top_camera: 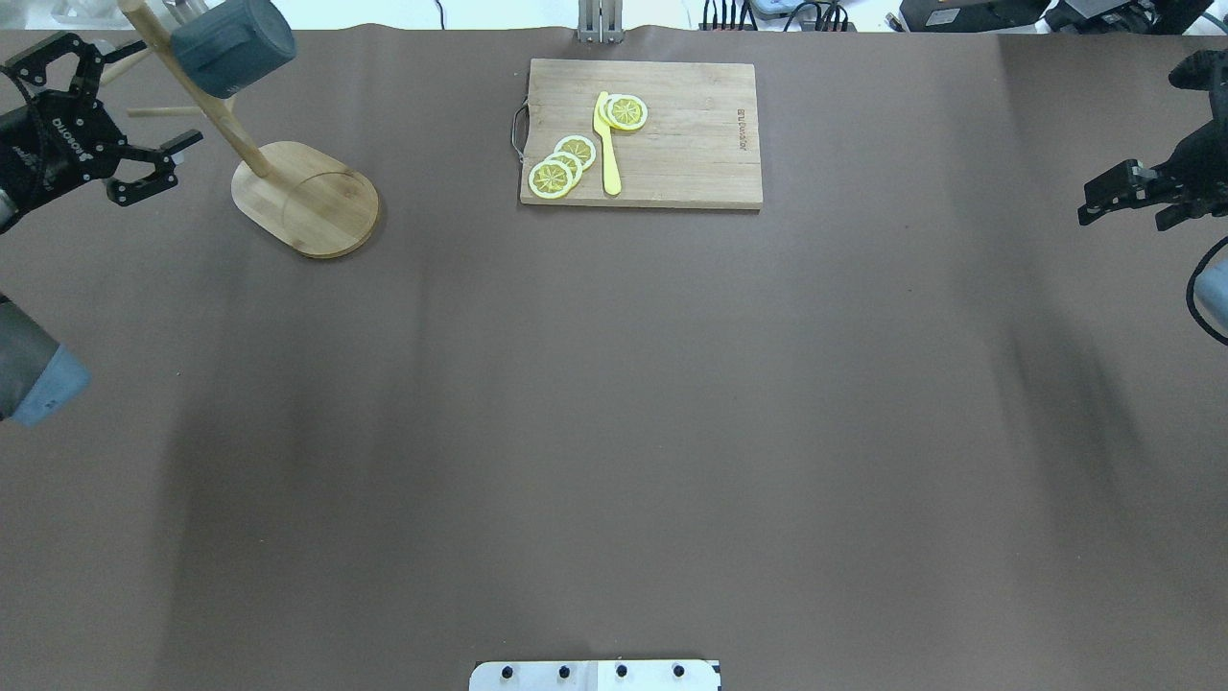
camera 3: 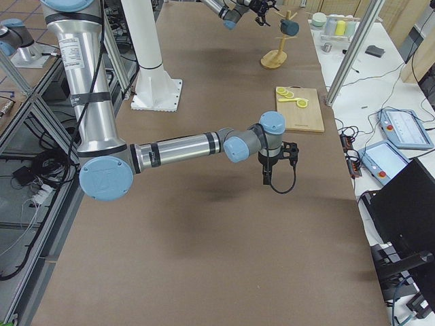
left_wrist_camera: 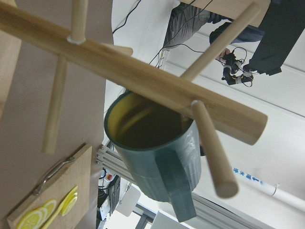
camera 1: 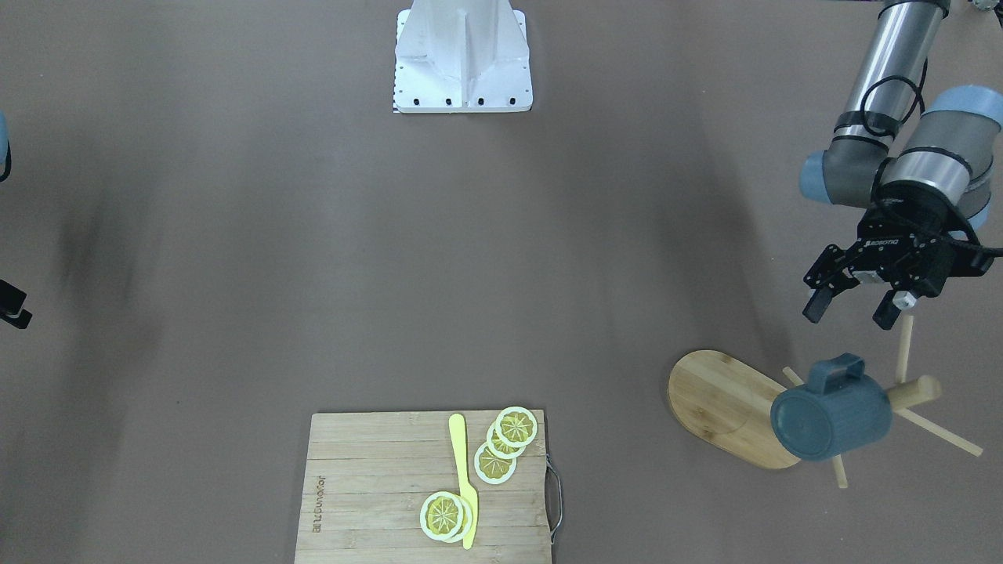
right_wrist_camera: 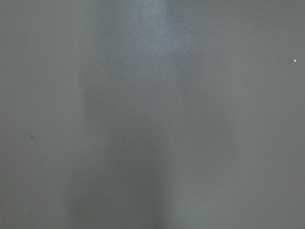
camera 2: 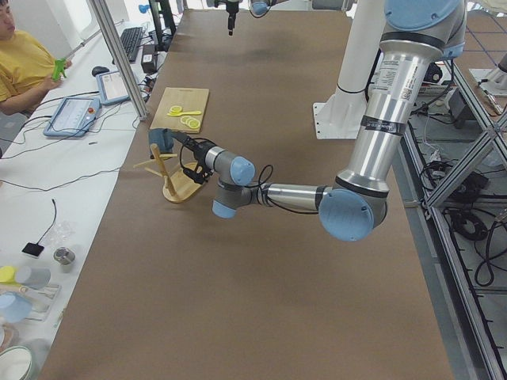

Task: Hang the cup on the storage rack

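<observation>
The cup (camera 1: 831, 415) hung mouth-first on a peg of the storage rack (camera 1: 725, 403), clear of the worktop (camera 1: 313, 235), with its base tipped outward and its yellow mouth toward the post. The left end effector (camera 1: 850, 313) stood just beside the rack with its fingers spread, holding nothing and apart from the cup. By that, the hanging looked done, and only drawing the arm away seemed left. The right end effector (camera 3: 266, 178) hovered well apart over bare worktop; it was open.
</observation>
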Robot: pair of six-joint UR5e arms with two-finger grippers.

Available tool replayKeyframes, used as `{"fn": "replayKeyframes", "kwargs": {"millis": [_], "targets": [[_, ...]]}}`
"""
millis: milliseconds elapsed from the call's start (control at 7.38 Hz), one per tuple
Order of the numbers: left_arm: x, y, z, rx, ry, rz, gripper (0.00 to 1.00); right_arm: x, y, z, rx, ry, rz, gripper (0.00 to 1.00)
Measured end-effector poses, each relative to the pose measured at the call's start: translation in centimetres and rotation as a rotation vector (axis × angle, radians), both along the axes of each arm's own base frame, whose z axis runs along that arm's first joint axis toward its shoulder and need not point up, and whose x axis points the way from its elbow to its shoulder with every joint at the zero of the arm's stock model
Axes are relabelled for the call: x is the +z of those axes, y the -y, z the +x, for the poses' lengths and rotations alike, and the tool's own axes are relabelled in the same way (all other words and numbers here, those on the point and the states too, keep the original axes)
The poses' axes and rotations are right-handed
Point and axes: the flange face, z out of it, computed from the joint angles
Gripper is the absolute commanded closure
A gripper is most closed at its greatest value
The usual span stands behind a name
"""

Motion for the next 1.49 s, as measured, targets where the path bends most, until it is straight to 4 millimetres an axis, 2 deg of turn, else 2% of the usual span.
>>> {"fn": "replayKeyframes", "kwargs": {"millis": [271, 542, 814, 1085, 1220, 1492], "targets": [[4.4, -3.3, -4.1, 0.020, 0.303, 0.171, 0.02, 0.0, 0.1, 0.0, 0.000, -0.001, 0.001, 0.00], [9.4, -5.9, -8.5, -0.021, 0.716, 0.356, 0.02, -0.1, 0.1, 0.1, 0.005, -0.008, 0.007, 0.00], [13.1, -5.8, -11.6, -0.015, 1.161, 0.487, 0.02, 0.0, 0.3, 0.3, 0.018, -0.033, 0.019, 0.00], [15.6, -4.5, -14.6, 0.059, 1.497, 0.565, 0.02, 0.1, 0.3, 0.6, 0.025, -0.048, 0.025, 0.00], [16.2, -3.9, -15.5, 0.132, 1.605, 0.574, 0.02, 0.3, 0.4, 1.0, 0.021, -0.053, 0.033, 0.00], [14.7, -2.6, -15.6, 0.310, 1.696, 0.537, 0.02, 1.5, 0.6, 3.7, 0.004, -0.073, 0.066, 0.00]]}}
